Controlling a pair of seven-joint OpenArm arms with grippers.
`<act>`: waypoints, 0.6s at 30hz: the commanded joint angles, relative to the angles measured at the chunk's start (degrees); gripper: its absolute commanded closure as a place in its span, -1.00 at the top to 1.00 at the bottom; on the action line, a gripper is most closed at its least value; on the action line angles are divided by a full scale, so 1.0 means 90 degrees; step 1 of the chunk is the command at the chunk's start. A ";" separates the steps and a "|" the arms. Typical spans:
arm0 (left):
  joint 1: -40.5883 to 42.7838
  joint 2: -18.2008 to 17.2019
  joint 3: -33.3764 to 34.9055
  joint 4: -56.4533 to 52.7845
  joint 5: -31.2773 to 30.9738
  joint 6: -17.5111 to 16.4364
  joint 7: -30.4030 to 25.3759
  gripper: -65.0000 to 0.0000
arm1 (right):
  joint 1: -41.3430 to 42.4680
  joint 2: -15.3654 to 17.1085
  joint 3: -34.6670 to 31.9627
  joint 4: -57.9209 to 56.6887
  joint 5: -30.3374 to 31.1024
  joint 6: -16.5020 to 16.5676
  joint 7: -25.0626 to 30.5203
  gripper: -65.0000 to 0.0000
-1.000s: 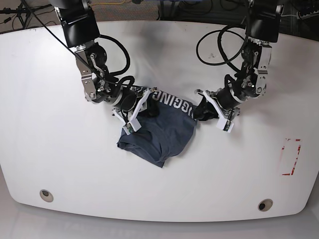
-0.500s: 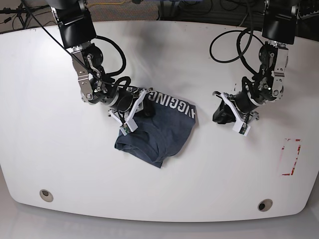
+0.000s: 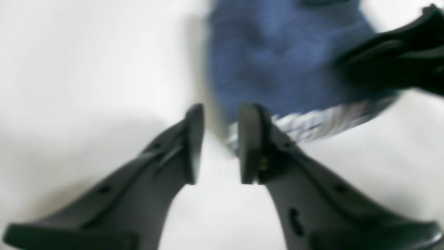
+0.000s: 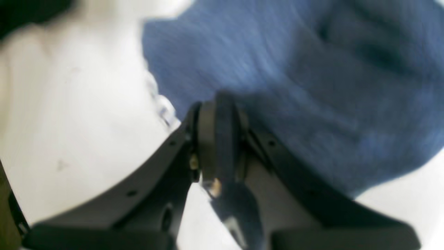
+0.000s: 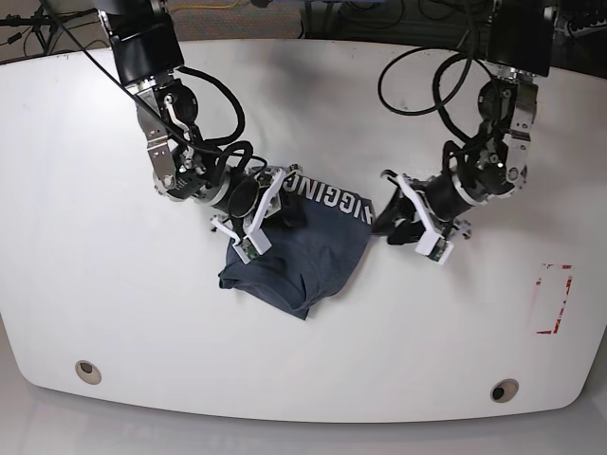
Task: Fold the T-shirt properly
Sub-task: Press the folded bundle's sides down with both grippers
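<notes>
Surface [image 5: 114, 313], white and broad, carries the shirt [image 5: 303, 256] near its middle, a little toward the far edge; the cloth lies bunched in an uneven heap, its white lettering showing along the edge nearest the left arm. Judging by this, the fold is far from neat, and the step in hand looks like regrasping an edge to draw the cloth flat.

Right claw [image 4: 216, 139] is pressed narrow on the shirt, apparently pinching a fold at the heap's far side. It should hold firm as an anchor without dragging the pile.

Left claw [image 3: 216, 142] stands narrowly parted with nothing between its tips, just beside the lettered hem, over bare surface. To do the step well, it should come in low along the surface, take only the top layer at the hem's corner, close fully before lifting, and pull away from the right claw so the cloth spreads instead of bunching further.
</notes>
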 commanded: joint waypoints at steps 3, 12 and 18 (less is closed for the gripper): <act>-0.0150 0.0452 0.0014 0.0467 -0.0086 -0.0022 -0.0052 -0.33 | 0.0191 0.0035 0.0081 0.0438 0.0078 -0.0013 0.0142 -0.78; -0.0570 0.1400 0.0229 0.0272 0.0685 -0.0022 -0.0022 -0.33 | 0.0797 0.0201 0.0609 -0.0314 0.0068 0.0026 0.0162 -0.78; -0.1263 0.1995 0.0219 -0.1076 0.1330 -0.0022 -0.0101 -0.33 | 0.1354 0.0416 0.0492 -0.1564 0.0068 0.0144 0.0689 -0.78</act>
